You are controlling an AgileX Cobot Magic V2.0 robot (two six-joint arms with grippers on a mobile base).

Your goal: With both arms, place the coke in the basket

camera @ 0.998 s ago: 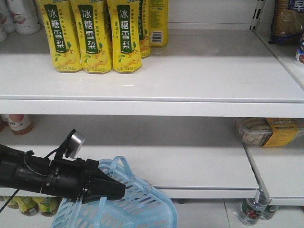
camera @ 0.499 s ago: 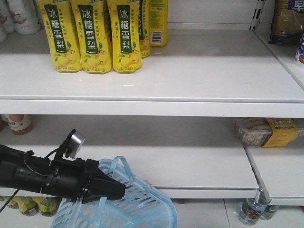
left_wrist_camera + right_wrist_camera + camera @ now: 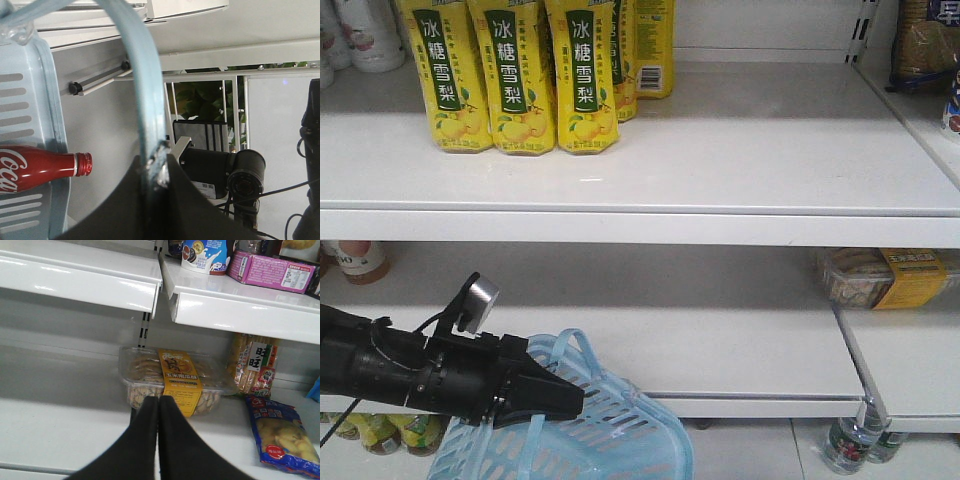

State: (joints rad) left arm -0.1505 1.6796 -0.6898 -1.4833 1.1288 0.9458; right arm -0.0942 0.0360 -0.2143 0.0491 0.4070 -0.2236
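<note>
While left pincer [image 3: 152,172] clamps basket [image 3: 30,90] handle [image 3: 142,85], coke [image 3: 42,167] reads "Coca" — right pincer [image 3: 158,405] closed, empty.

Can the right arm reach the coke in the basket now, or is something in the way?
Probably not at once. The right gripper is shut and faces a clear snack box on a shelf. The coke lies in the basket, whose handle the left gripper holds.

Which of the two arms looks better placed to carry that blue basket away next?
The left. Its tool is shut on the basket handle, with the coke already lying inside. The right tool is shut on nothing, pointing at a snack tray on the shelf.
</note>
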